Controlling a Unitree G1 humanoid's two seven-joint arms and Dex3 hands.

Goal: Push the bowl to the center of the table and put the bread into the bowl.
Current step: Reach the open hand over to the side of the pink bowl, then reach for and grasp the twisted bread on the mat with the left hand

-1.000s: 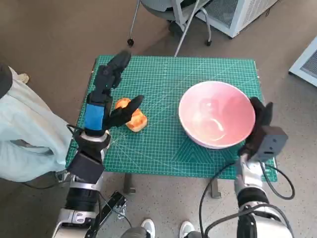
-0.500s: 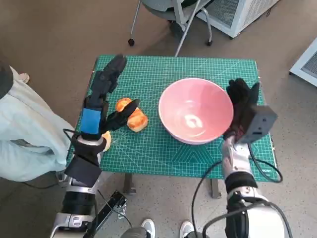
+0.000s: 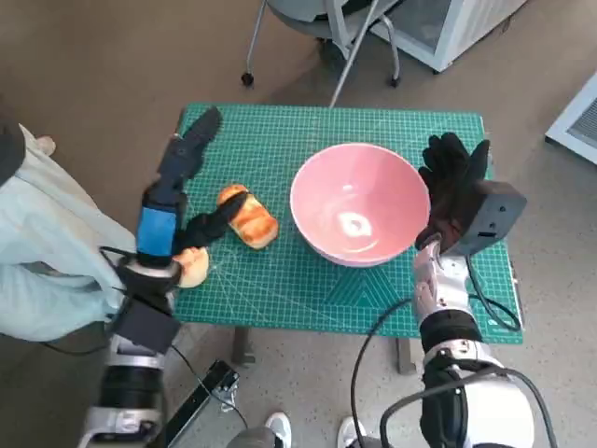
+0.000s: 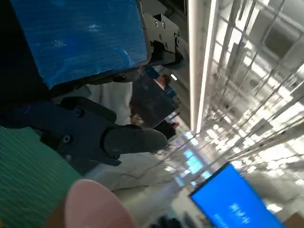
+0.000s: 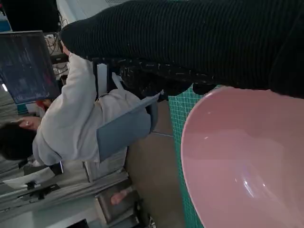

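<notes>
Head view shows my left hand point(image 3: 183, 187) open, fingers spread, with the golden-brown bread point(image 3: 249, 217) just beside it on the green mat point(image 3: 308, 280). Farther right, the glossy pink bowl point(image 3: 358, 203) sits near the table's middle holding nothing, my gloved right hand point(image 3: 451, 182) open beside its right rim.

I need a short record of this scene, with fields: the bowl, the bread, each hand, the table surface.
bowl: pink bowl, empty, upright, near the mat's middle
bread: bread on the mat beside the bowl, on the left hand's side, not in it
left hand: left hand open, thumb reaching to the bread
right hand: right hand open, fingers spread, at the bowl's outer side
table surface: green cutting mat
</notes>
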